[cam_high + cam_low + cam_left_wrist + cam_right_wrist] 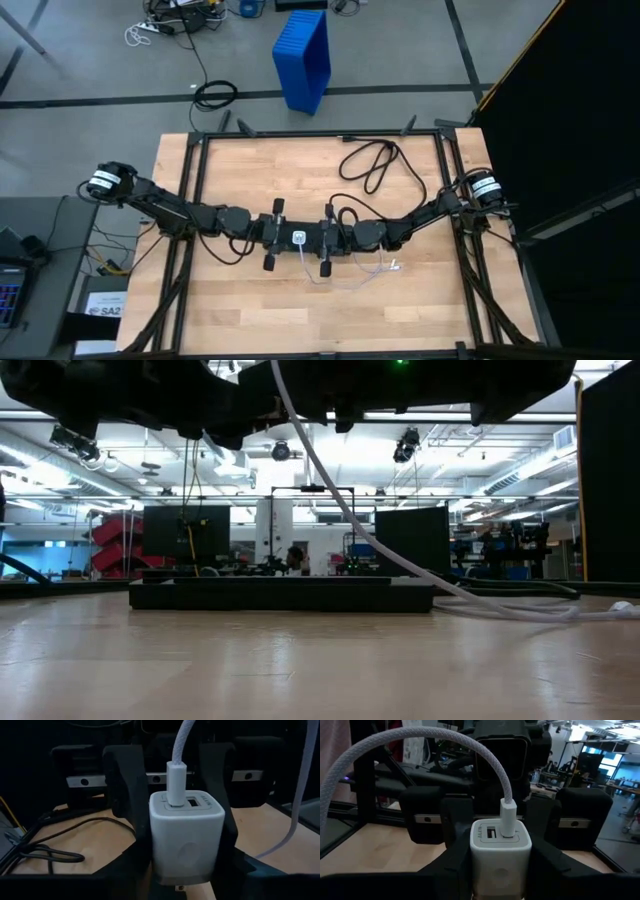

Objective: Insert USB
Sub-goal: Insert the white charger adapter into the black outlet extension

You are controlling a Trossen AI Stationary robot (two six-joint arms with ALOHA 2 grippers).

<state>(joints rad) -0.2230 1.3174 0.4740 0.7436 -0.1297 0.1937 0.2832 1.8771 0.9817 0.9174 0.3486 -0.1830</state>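
A white charger block [299, 238] hangs above the middle of the table between my two grippers, which meet tip to tip. My left gripper [287, 238] comes from the table's left and my right gripper [312, 238] from its right; both are shut on the block. The USB cable's white plug [176, 785] stands in one of the two ports on the block's top [509, 817]. The second port [197, 801] is bare. The thin white cable [330, 480] arcs up from the plug, then slopes down onto the wood [345, 275], where its other end [395, 266] lies. My left gripper pinches the charger block by two opposite side faces [154, 845] between its two fingers, coming level from the table's left. The block stands upright, ports up, lifted clear of the table. My right gripper pinches the same block by two opposite side faces [476, 865] between its two fingers, coming level from the table's right. The block sits upright in the hold with the plug sticking up out of its top.
A long black power strip [280, 593] lies on the wood beneath the arms. A thick black cord [375, 165] is looped on the table's far right part. A black frame [320, 134] rims the table; a blue bin [303, 60] stands on the floor beyond.
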